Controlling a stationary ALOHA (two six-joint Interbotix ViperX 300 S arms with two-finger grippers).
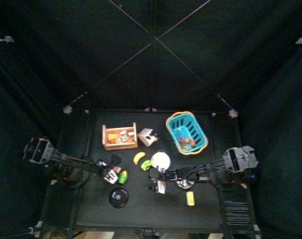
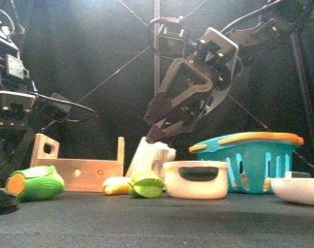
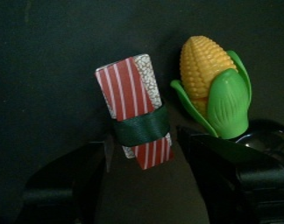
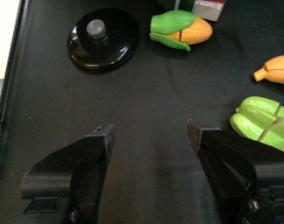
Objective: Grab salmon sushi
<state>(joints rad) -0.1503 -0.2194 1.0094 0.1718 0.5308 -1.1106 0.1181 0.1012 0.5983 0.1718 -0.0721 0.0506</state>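
Looking down from your left tool's (image 3: 142, 188) wrist camera, you see the salmon sushi (image 3: 136, 109) lying flat on the black worktop (image 3: 39, 70): a red-and-white striped piece wrapped across its middle by a dark green band. The left tool's jaws are spread wide, one on each side of the near end of the sushi, and neither is seen pressing it. Just beside the sushi lies a toy corn cob (image 3: 215, 83), yellow with green husk leaves, close but not touching it.

From high above, the left arm comes in from the left side, with its tool over the worktop's left front part. A wooden crate (image 1: 120, 137) stands toward the back, and a teal basket (image 1: 188, 132) with an orange rim stands to its right.

Your right tool (image 4: 151, 144) hangs with its jaws spread apart, holding nothing. Its wrist camera shows a round black lid with a knob (image 4: 102, 41), the corn cob again, part of a yellow banana (image 4: 274, 69) and a green cut fruit (image 4: 265, 125).

From the front, a white bowl (image 2: 198, 179) sits beside the basket.
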